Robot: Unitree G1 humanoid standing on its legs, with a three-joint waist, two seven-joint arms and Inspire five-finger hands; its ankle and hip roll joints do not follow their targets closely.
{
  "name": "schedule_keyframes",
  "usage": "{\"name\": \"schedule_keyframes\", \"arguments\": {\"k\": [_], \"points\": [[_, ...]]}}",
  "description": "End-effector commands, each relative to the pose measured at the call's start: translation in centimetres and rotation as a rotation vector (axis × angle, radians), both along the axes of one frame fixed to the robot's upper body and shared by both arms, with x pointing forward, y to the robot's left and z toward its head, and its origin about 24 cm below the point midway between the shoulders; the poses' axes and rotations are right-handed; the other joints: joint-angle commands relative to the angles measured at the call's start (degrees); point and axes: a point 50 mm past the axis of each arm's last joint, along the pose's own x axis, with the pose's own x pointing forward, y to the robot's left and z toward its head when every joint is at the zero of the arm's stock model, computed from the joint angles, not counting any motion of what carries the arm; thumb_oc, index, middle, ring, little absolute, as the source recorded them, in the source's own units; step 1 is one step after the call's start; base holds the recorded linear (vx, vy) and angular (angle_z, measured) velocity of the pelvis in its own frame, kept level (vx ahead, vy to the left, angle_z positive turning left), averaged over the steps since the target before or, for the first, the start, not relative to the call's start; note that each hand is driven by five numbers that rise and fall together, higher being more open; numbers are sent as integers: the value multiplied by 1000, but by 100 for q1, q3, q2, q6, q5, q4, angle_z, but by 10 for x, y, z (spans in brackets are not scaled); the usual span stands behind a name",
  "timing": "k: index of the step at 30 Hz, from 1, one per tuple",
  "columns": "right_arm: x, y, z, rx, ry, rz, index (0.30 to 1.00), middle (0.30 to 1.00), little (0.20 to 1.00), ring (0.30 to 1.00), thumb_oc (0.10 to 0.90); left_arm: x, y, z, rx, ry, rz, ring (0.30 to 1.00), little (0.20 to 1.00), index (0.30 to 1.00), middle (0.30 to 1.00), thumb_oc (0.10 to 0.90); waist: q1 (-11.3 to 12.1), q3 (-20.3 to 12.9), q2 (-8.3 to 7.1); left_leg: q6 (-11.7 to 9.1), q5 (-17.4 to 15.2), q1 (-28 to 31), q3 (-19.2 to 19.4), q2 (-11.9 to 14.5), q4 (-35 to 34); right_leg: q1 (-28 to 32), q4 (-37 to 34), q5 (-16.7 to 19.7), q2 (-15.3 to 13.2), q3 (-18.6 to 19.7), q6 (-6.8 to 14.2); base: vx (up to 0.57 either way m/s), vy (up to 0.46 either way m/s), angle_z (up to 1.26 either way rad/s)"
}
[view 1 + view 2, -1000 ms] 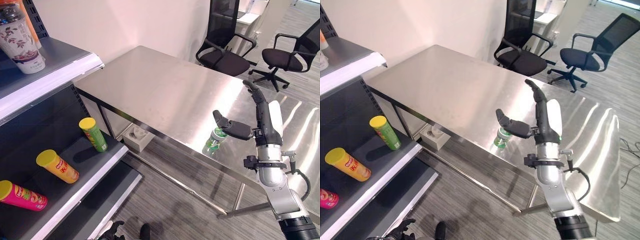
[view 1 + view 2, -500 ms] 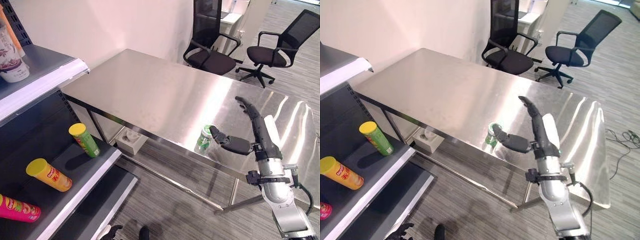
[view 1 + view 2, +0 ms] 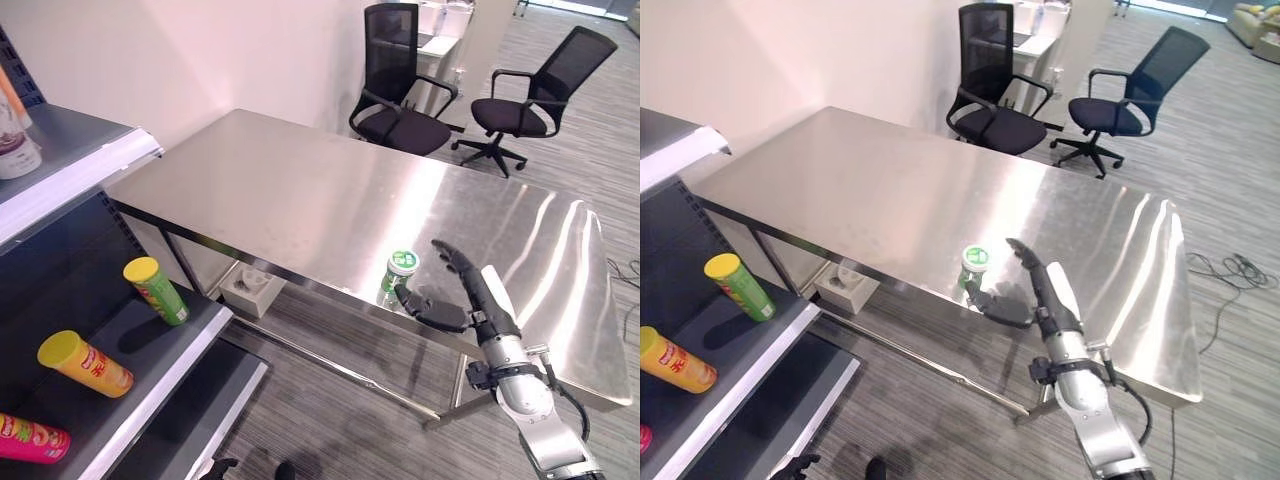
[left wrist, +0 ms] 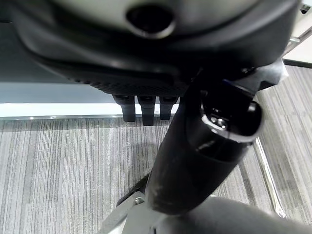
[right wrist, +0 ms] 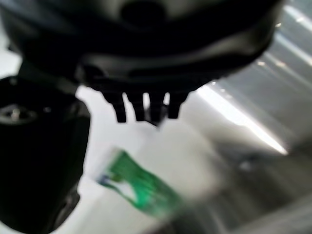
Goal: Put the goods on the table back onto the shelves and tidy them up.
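Bottle: a small green-labelled bottle (image 3: 400, 271) with a green cap stood upright near the front edge of the table (image 3: 300, 190), within easy reach from where the robot stood.
Right robot hand: the right robot hand (image 3: 452, 295) was just beside the bottle, fingers straight and spread, thumb stretched out low toward the bottle's base; nothing was clamped. I judged the wide spread was meant to let the bottle pass between thumb and fingers. In the right wrist view the green label (image 5: 139, 187) lay past the straight fingertips (image 5: 146, 108).
Contact: I could not tell whether the thumb touched the bottle.
Left robot hand: the left robot hand (image 4: 146, 58) hung low over the floor, its fingers short and straight in its own wrist view, holding nothing.
Shelves: the lower shelf (image 3: 165, 345) to the robot's left held a green tube (image 3: 156, 291), a yellow tube (image 3: 84, 363) and a pink tube (image 3: 30, 439) standing upright.
Upper shelf: a cup (image 3: 12, 150) stood at its edge.
Room: two office chairs (image 3: 400, 90) stood beyond the table.
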Motion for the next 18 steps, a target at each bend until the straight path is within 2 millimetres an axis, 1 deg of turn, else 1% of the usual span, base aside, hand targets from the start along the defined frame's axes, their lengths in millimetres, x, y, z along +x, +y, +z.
{"name": "schedule_keyframes", "arguments": {"k": [1, 5, 7, 12, 18], "points": [[7, 4, 65, -3, -340, 35, 900, 900, 900, 900, 800, 21, -16, 0, -54, -45, 21, 900, 900, 900, 900, 800, 68, -209, -131, -175, -544, 212, -94, 276, 50, -351, 35, 121, -32, 119, 179, 100, 17, 0], [3, 1, 73, -3, -382, 25, 900, 900, 900, 900, 800, 12, -21, -3, -55, -13, -26, 900, 900, 900, 900, 800, 55, -214, -95, -169, -595, 256, -76, 280, 50, -374, 35, 121, -42, 140, 204, 45, 16, -1], [1, -2, 74, -12, -394, 2, 900, 900, 900, 900, 800, 7, -22, -5, -51, 4, -42, 900, 900, 900, 900, 800, 44, -237, -72, -166, -635, 297, -65, 283, 50, -376, 35, 113, -43, 151, 218, 60, 19, -2], [1, -1, 74, -30, -400, -1, 900, 900, 900, 900, 800, 10, -22, -4, -37, -5, -70, 900, 900, 900, 900, 800, 37, -247, -49, -162, -670, 337, -65, 288, 50, -366, 35, 93, -41, 168, 219, 11, 3, 0], [9, -1, 68, -65, -366, -6, 900, 900, 900, 900, 800, 14, -24, -3, -35, -14, -110, 900, 900, 900, 900, 800, 76, -241, -42, -157, -710, 381, -97, 281, 50, -334, 35, 68, -37, 143, 220, 12, 4, 0]]}}
